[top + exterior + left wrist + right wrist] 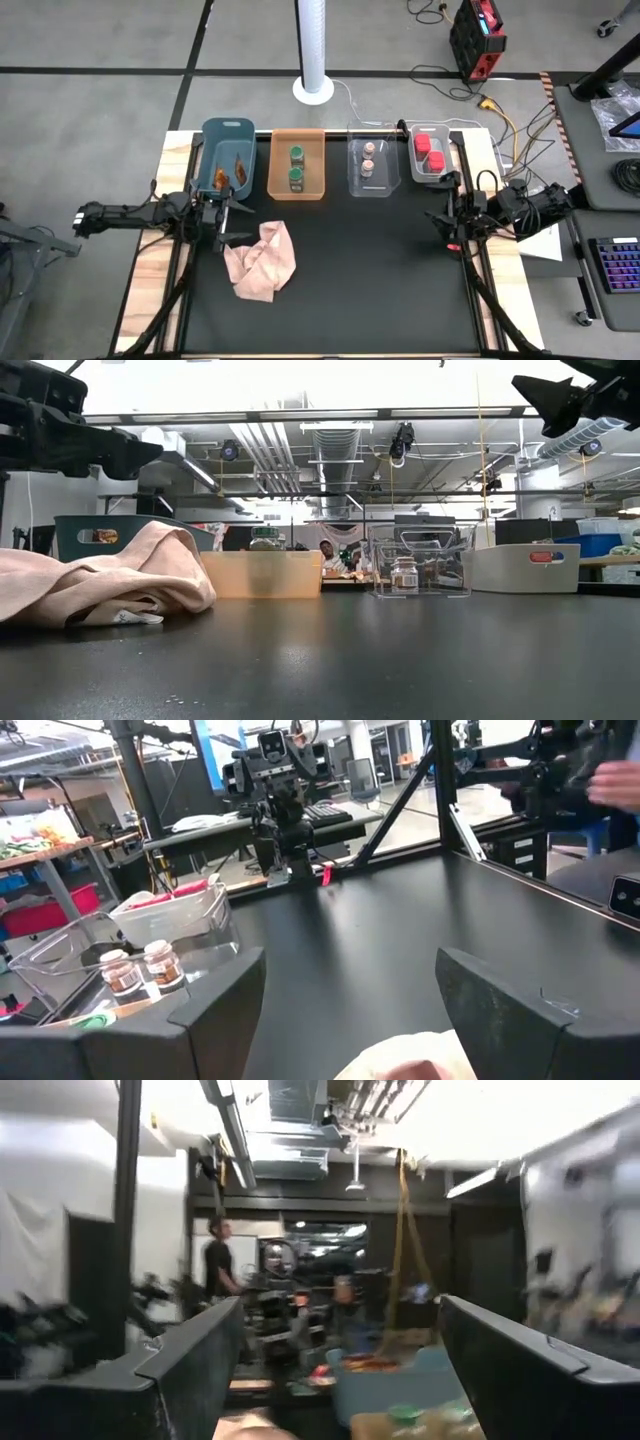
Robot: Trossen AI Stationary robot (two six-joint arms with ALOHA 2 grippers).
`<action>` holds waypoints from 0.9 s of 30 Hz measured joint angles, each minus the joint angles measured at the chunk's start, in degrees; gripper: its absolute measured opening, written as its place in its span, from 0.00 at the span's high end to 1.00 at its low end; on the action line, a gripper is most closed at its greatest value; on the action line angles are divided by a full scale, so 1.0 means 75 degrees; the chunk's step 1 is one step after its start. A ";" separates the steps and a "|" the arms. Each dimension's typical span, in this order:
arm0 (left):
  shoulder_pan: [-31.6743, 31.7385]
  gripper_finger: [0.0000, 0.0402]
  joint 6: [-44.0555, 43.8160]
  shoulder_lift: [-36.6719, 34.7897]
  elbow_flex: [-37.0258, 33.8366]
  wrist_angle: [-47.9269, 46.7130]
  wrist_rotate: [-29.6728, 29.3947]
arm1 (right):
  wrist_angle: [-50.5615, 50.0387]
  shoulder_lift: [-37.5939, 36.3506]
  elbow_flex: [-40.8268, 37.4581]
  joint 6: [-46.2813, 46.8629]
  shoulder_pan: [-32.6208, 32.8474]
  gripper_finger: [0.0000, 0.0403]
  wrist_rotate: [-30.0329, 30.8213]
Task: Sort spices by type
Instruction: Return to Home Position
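Spices lay sorted in four bins lined along the far edge of the counter [350,290]. From the left, the dark teal bin [228,128] held two orange-brown foil packets [240,168]. The orange bin [280,182] held two green-capped jars [297,155], the clear bin [385,182] two tiny tan-lidded jars [368,151], and the white bin [430,128] two red boxy containers [423,145]. The jar labels and a red sticker [543,557] on the white bin were too small to read. One crumpled pink cloth [262,262] sat on the counter's left half. The left gripper [238,222] hovered at the cloth's far left corner, nearer than the teal bin, fingers spread wide and empty. The right gripper [441,226] hung by the counter's right edge, nearer than the white bin, likewise released and holding nothing.
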 joint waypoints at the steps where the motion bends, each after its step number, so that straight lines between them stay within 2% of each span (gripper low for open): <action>1: 0.0003 0.31 -0.0002 0.0017 0.0000 0.0004 0.0000 | -0.0066 -0.0076 0.0000 0.0376 -0.0006 0.19 -0.0006; 5: 0.0000 0.31 -0.0001 0.0057 0.0000 -0.0002 0.0000 | -0.0215 -0.0133 -0.0003 0.1349 -0.0362 0.22 -0.0103; 8: 0.0000 0.31 -0.0003 0.0081 0.0003 -0.0014 0.0000 | -0.1412 -0.0133 -0.0003 0.1346 -0.0595 0.23 -0.0610; 10: 0.0001 0.31 -0.0003 0.0097 0.0003 0.0005 0.0000 | -0.1887 -0.0133 -0.0003 0.1319 -0.0678 0.24 -0.0667; 16: 0.0000 0.31 -0.0003 0.0131 0.0003 0.0004 0.0000 | -0.1102 -0.0136 -0.0003 0.1408 -0.1109 0.27 -0.0597; 21: 0.0000 0.31 -0.0003 0.0187 0.0003 0.0005 0.0000 | -0.1207 -0.0069 -0.0003 0.1127 -0.1113 0.28 -0.0597; 27: 0.0002 0.31 -0.0003 0.0200 0.0003 0.0002 0.0000 | -0.1233 0.0099 -0.0003 0.1355 -0.1113 0.27 -0.0597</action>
